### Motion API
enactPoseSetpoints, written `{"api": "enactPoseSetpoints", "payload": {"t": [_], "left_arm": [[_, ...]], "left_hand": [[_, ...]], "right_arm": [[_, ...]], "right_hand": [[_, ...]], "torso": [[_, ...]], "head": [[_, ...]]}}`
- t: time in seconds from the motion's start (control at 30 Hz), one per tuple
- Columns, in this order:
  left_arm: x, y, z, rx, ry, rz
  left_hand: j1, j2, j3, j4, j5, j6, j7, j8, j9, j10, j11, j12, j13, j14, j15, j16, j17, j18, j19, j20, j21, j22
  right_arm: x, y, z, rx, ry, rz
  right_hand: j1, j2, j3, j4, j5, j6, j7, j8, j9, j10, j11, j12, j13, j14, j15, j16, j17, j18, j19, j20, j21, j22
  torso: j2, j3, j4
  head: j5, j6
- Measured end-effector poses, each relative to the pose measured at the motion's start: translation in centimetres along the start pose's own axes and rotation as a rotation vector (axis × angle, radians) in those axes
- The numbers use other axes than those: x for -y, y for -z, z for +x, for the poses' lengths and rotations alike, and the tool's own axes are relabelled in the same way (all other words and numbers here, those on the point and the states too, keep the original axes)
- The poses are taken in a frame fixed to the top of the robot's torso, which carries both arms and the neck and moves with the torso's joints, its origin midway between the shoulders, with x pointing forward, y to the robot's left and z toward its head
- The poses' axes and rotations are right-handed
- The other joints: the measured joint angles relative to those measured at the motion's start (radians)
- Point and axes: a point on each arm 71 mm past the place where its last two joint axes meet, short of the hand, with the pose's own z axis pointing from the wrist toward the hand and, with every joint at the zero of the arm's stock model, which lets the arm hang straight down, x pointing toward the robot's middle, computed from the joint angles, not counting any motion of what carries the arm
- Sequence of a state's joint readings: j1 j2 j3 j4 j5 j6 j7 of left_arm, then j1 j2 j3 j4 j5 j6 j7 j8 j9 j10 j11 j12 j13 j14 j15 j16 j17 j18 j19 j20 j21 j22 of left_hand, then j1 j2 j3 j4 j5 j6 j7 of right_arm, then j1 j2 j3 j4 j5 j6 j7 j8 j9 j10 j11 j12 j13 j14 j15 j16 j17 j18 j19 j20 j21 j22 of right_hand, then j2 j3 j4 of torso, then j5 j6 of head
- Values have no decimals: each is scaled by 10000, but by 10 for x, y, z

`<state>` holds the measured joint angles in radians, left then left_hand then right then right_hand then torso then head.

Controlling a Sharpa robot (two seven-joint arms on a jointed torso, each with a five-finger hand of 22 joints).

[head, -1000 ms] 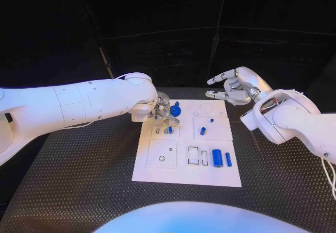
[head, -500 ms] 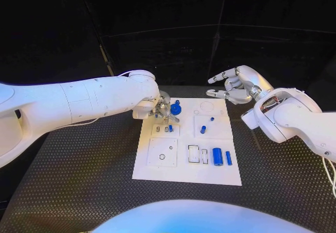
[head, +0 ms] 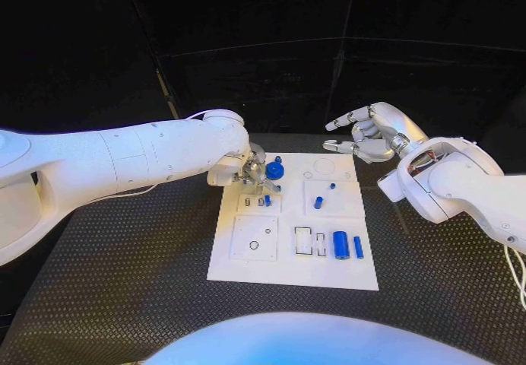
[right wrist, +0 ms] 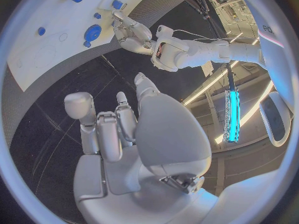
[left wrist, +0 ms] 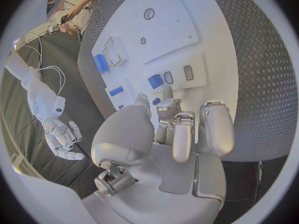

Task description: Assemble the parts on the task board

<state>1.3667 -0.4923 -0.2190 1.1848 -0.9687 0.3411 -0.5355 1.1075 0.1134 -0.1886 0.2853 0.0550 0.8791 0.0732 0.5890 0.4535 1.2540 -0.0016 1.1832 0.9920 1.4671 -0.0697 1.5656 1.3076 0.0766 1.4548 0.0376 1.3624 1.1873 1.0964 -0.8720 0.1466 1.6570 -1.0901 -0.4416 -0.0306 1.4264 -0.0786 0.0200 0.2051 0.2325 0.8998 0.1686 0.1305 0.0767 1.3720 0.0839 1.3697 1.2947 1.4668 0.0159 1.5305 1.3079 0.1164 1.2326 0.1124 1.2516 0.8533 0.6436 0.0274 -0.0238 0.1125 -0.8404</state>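
Flanking task board point(head: 294, 251): both hands

A black table point(head: 131, 289) with a raised diamond-tread surface spreads across the head view. Behind it hangs a dark backdrop point(head: 274, 68). A glowing cyan light bar point(right wrist: 232, 115) stands in the right wrist view.

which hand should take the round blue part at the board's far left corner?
Left. The left hand is already over the board, fingers right beside the round blue part. The right hand hovers beyond the far right corner, holding nothing.
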Motion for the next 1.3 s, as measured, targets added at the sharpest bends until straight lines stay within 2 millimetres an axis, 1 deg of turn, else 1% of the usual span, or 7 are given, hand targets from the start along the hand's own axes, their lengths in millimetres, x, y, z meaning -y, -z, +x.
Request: {"api": "enactPoseSetpoints", "payload": {"t": [0.33, 0.4, 0.57, 0.67, 1.0, 1.2, 1.3], "left_arm": [[2, -4, 5, -275, -103, -20], [3, -5, 6, -316, -123, -16], [4, -6, 7, -409, -170, -5], [5, -6, 8, -460, -198, 8], [8, -8, 10, -567, -256, 22], [8, -9, 11, -588, -261, 26], [9, -9, 12, -617, -235, 38]], "left_hand": [[41, 41, -28, -28, 0, 0, 0, 0, 23, 0, 0, 0, -14, 0, 0, 0, 0, 1, 0, 0, 0, 16], [41, 41, -28, -28, 0, 0, 0, 0, 23, 0, 0, 0, -14, 0, 0, 0, 0, 1, 0, 0, 0, 16], [134, 134, -28, -28, 0, 0, 0, 0, 54, 0, 0, 0, -27, 0, 0, -1, 0, 0, 0, 0, 0, 15], [194, 194, 1, -113, 0, 0, 0, 0, 70, 1, 0, 0, -47, 0, 0, -1, 0, 1, 0, 0, 0, 15], [300, 199, 17, -239, 0, 1, 0, 0, 115, 1, 0, -58, -75, 0, 0, -1, 0, 1, 0, 0, 0, 14], [595, 402, 211, -433, 0, -3, 3, 0, 167, 1, 0, -58, -102, 0, 0, -1, -1, 0, 0, 0, -1, 14], [941, 534, 455, -677, 0, -39, 32, 0, 202, -35, 36, -94, -152, 0, 0, -2, -1, 0, 0, 0, -1, -60]], "right_arm": [[1, -1, 0, -22, 6, 41], [1, -1, 0, -27, 5, 45], [1, -1, 0, -39, 7, 60], [2, -1, 0, -49, 7, 67], [2, -1, 0, -69, 4, 101], [3, -2, 0, -78, 6, 123], [3, -2, 1, -88, 4, 128]], "right_hand": [[-2, 2, 0, 0, 35, 0, 0, 0, -1, 0, 0, 0, 1, 0, 0, 0, -1, 0, 0, 0, 0, -7], [-34, 34, 0, 0, 46, 0, 0, 0, -9, 0, 0, 0, 1, 0, 0, 0, -2, -1, -35, 35, -40, -31], [-45, 45, 0, 0, 46, 0, 0, 0, -9, 0, 0, 0, 1, 0, 0, 0, -2, -1, -35, 35, -50, -31], [-45, 45, -21, 22, 46, 0, 0, 0, -9, 0, 0, 0, 1, 0, 0, 0, -2, -1, -35, 35, -50, -31], [-43, 43, -21, 21, 46, 0, 0, 0, -8, 1, 0, 0, 2, 0, 0, 0, -3, -1, -34, 35, -50, -30], [-43, 42, -20, 21, 94, 0, 0, 30, -7, 0, 0, 0, -20, 0, 0, -37, -3, -1, -55, 15, -50, -64], [-42, 42, -20, 20, 94, 0, 0, 50, -12, -28, -28, -49, -57, 0, 0, -37, -4, -1, -70, -1, -50, -98]], "torso": [[1, -3, 7], [1, -3, 7], [1, -2, 7], [1, -1, 7], [10, 5, -2], [13, 1, -2], [15, -1, -2]], "head": [[13, -15], [15, -20], [24, -28], [25, -37], [12, -73], [12, -94], [12, -98]]}}
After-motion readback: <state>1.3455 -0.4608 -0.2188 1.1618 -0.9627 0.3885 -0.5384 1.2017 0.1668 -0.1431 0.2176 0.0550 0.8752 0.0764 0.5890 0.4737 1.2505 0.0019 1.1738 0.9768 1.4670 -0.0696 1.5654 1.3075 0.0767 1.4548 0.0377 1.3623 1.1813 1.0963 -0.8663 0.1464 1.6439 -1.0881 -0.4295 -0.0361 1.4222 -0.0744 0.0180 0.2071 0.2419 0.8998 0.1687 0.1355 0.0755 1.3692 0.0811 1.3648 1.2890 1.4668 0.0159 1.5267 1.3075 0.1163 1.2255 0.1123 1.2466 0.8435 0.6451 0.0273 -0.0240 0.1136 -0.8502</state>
